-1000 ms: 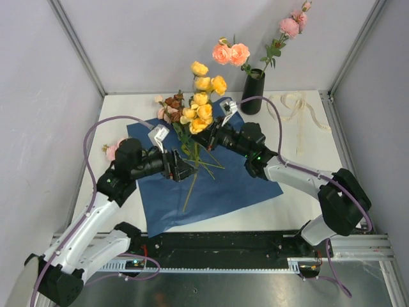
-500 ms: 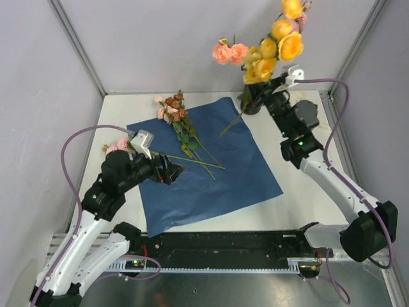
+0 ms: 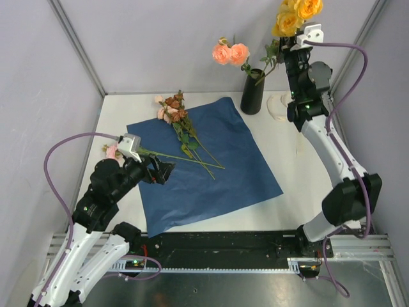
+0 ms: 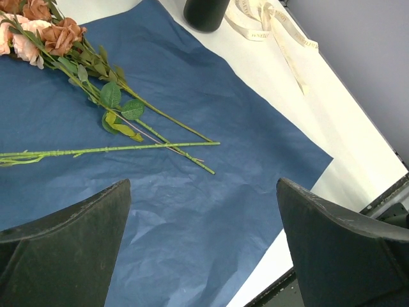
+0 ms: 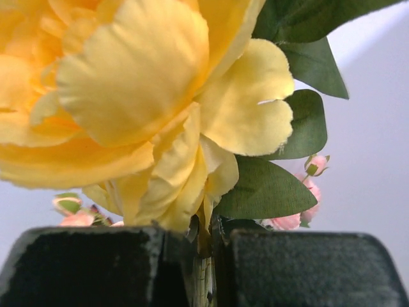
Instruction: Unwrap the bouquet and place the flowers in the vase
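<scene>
One ribbon (image 4: 254, 30), lettering illegible; left fingers (image 4: 64, 249) wide, right fingers (image 5: 83, 268) pinching yellow flowers (image 5: 128, 83).

Colours on the table
Dark blue paper sheet (image 3: 211, 173), plain and creased, on a white table (image 3: 300, 166); matte black vase (image 3: 252, 96) far right holding peach roses (image 3: 230, 53); yellow roses (image 5: 128, 83) with green leaves above it; brownish-red and pink roses (image 3: 171, 107) on green stems far left; cream ribbon (image 4: 252, 29) right.

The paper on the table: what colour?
The paper is dark blue, clearest in the top view.
</scene>
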`<state>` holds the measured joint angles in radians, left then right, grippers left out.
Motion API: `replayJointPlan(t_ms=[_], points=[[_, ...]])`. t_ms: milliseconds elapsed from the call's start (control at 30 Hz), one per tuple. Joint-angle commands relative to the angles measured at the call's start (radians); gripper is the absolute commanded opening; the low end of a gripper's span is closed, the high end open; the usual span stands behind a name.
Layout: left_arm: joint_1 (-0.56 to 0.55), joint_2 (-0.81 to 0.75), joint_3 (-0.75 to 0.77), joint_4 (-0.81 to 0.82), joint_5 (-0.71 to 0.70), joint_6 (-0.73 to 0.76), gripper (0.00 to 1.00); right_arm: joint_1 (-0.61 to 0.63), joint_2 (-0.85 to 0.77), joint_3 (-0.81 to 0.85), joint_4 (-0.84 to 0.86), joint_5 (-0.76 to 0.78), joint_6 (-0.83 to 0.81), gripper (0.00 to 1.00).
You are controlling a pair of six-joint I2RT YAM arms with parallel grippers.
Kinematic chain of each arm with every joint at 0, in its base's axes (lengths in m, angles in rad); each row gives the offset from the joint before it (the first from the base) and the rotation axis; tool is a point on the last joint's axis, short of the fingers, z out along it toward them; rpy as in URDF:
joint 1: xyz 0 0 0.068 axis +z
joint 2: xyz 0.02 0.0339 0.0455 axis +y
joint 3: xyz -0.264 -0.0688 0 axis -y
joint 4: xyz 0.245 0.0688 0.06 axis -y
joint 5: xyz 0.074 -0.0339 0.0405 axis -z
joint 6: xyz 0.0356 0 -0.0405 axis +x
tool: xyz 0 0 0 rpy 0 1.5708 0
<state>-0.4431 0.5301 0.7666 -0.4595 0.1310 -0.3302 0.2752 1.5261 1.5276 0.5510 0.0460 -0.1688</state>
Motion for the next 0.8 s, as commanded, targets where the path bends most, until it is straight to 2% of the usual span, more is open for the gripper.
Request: replayJointPlan(t_ms=[0, 367, 767], points=[[-0.003, 0.002, 0.006, 0.009, -0.023, 0.029, 1.0, -0.019, 0.101, 0.155, 0.047, 0.026, -0.065, 0.0], [-0.004, 0.007, 0.005, 0.006, -0.025, 0.032, 1.0, -0.044, 0.343, 0.383, 0.054, 0.046, -0.081, 0.0], [-0.004, 0.017, 0.005, 0.003, -0.025, 0.033, 1.0, -0.053, 0.525, 0.467, 0.052, 0.033, -0.104, 0.0]])
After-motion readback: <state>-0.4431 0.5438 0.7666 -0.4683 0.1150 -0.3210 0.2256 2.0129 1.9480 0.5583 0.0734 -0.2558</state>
